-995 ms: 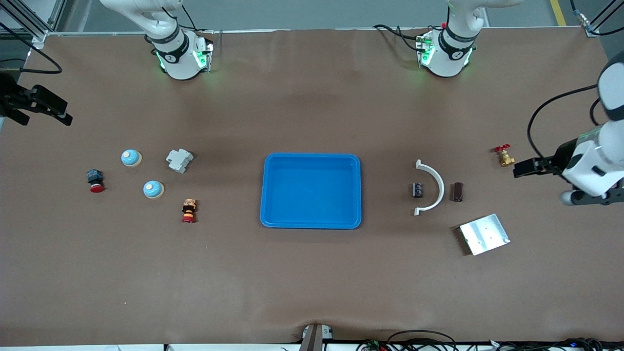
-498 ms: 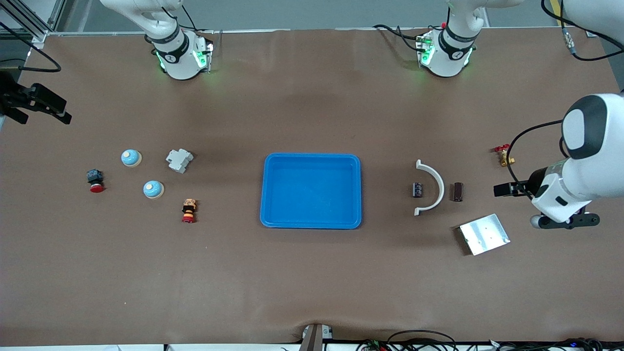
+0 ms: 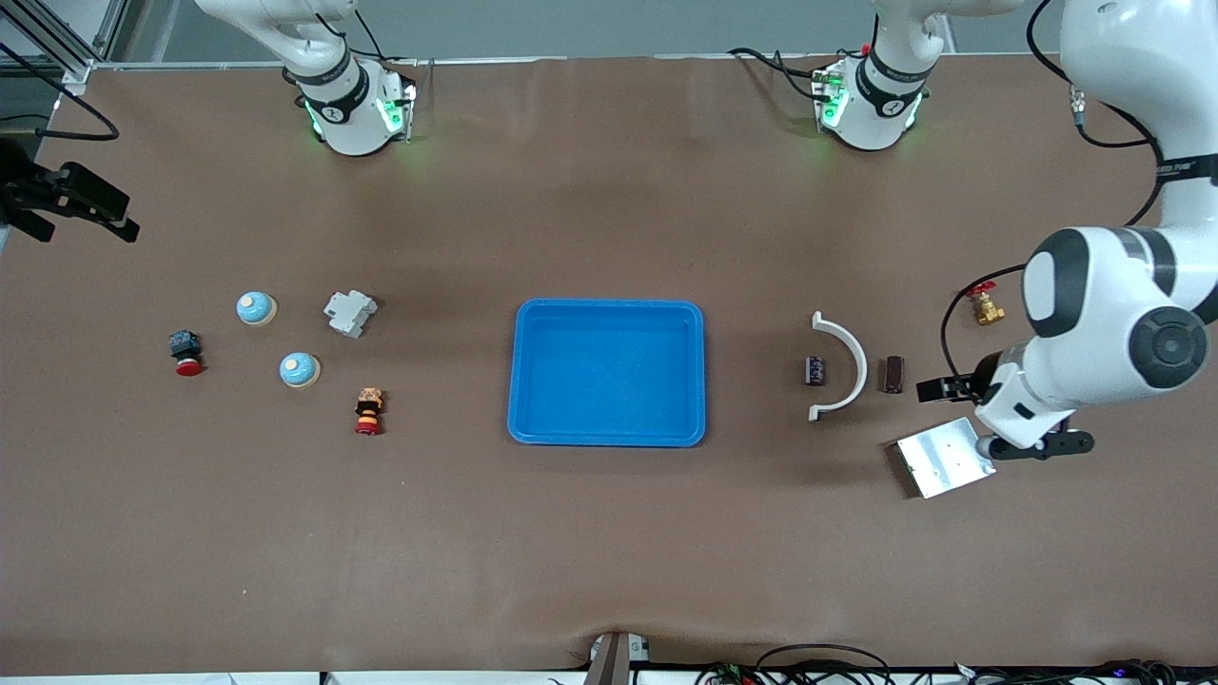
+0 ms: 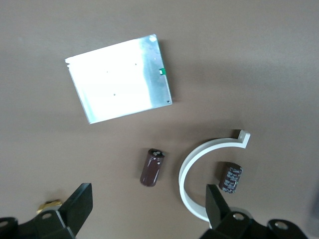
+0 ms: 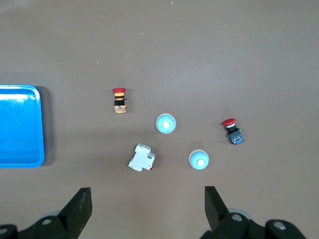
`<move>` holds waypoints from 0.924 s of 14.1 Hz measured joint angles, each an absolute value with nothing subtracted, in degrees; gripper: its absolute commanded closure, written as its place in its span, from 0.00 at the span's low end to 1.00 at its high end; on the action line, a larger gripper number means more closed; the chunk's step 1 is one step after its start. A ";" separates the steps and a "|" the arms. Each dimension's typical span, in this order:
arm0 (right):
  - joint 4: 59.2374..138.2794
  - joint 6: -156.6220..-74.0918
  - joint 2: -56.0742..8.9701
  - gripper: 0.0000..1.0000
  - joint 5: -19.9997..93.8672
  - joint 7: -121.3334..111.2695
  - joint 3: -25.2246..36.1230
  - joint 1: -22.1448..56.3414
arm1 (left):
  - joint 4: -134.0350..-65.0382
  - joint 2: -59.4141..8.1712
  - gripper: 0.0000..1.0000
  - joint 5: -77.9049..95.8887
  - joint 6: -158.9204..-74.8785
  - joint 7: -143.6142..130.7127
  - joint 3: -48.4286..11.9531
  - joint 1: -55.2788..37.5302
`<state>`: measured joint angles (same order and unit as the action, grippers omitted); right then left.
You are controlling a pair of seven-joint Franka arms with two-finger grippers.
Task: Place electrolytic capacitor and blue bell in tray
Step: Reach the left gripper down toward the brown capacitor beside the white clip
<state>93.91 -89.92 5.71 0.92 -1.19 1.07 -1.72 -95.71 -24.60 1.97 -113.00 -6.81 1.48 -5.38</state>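
Now your left gripper (image 3: 937,388) is hovering released beside the brown capacitor (image 3: 893,374); your right gripper (image 5: 144,209) is waiting released.

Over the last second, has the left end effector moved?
Yes. The left end effector, open, has come from near the brass valve toward the metal plate and the brown capacitor.

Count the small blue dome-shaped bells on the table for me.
2. One small blue dome bell sits beside the grey circuit breaker. The other bell lies nearer the front camera, toward the bright-blue plastic tray. None look hidden.
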 measured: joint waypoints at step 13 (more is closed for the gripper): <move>93.91 -89.83 5.52 0.00 0.91 -1.25 1.07 -1.72 | -116.29 -24.18 0.00 -1.99 -137.02 -1.62 -0.85 -5.27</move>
